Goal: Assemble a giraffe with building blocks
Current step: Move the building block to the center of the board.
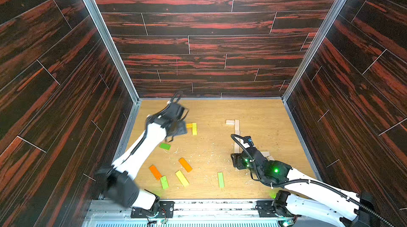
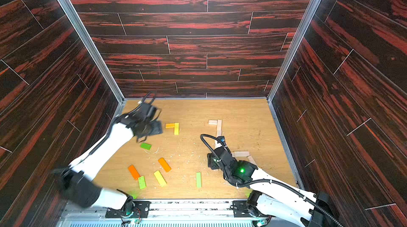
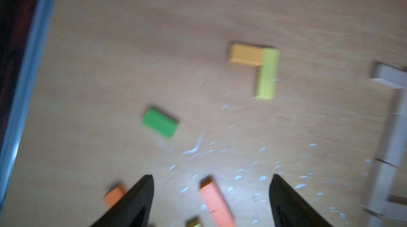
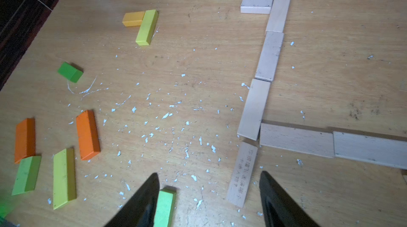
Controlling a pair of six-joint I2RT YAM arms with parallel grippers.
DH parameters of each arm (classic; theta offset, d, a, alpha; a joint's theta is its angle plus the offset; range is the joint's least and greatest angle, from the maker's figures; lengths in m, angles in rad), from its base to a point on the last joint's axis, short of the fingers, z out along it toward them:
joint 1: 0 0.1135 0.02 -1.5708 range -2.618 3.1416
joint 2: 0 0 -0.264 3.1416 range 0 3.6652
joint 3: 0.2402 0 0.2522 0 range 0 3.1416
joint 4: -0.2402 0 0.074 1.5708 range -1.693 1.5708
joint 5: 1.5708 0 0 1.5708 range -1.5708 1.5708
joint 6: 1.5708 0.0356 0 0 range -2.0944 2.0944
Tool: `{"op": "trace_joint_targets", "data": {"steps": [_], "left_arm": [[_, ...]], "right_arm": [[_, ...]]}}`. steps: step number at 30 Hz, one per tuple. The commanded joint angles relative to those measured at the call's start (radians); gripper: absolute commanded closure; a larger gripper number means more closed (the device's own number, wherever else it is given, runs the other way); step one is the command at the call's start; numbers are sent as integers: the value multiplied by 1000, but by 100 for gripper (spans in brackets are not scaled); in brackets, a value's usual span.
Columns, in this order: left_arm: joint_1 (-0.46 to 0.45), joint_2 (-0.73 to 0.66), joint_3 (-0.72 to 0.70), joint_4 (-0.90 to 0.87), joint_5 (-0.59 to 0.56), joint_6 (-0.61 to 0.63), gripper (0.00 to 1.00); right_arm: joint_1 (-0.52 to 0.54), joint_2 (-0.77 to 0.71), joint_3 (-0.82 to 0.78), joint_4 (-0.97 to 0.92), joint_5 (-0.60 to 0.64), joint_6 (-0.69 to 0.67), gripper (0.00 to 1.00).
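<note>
The left fingers (image 3: 138, 201), black and tapering, stand wide apart and empty above the table (image 4: 198, 38), a scuffed wood-grain top strewn with white flecks. The right fingers (image 4: 277, 199) are likewise spread, holding nothing, over a printed plank (image 4: 242, 174). Plain pale planks (image 4: 269, 56) lie flat, end to end, in an angular outline. Painted blocks (image 4: 88, 134) lie scattered towards the left arm, where a yellow block (image 4: 147, 27) butts an amber block (image 4: 133, 18) in an L.

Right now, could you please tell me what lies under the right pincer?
In its wrist view, a plain lettered block lies on the table below the open right pincer, between its fingers; a green block is partly covered by one finger.
</note>
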Motion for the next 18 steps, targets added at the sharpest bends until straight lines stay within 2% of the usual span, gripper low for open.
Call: {"op": "trace_joint_targets", "data": {"steps": [1, 5, 9, 18], "left_arm": [[-8, -68, -132, 4, 38, -69, 11], [-46, -116, -229, -27, 118, -137, 13], [-133, -113, -299, 9, 123, -215, 0], [-222, -62, -387, 113, 145, -319, 1]], "right_arm": [[18, -13, 21, -1, 2, 19, 28], [30, -15, 13, 5, 5, 25, 28], [36, -13, 4, 12, 2, 28, 28], [39, -15, 0, 11, 4, 31, 28]]}}
